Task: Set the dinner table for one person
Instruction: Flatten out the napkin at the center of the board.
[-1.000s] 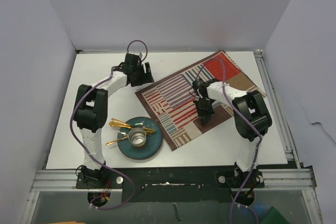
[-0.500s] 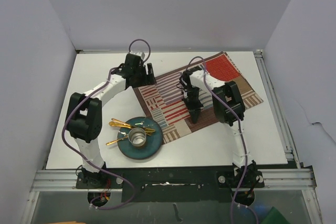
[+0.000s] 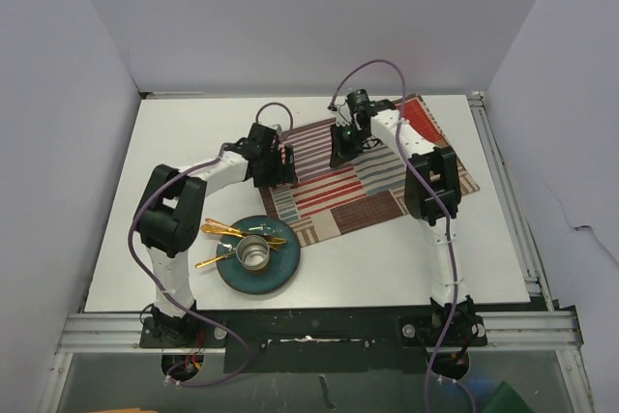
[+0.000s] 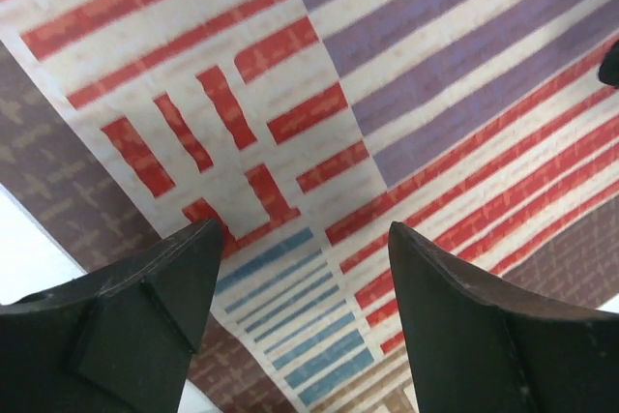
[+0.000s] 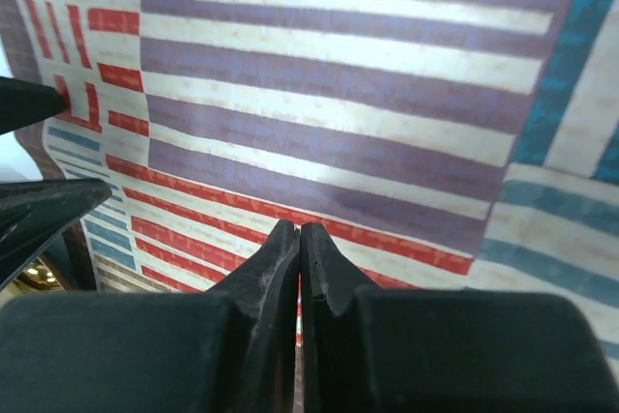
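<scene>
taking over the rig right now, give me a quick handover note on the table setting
Left claw: open, over the placemat's left end, holding nothing.
Right claw: shut, over the placemat's far striped part; whether it pinches cloth I cannot tell.
Things: placemat lies askew on the dinner table; teal plate sits near-left, beside the placemat, with metal cup and gold cutlery piled on it.
Done: nothing laid out yet.
To do: square the placemat, move plate onto it, set cup and cutlery alongside.
</scene>
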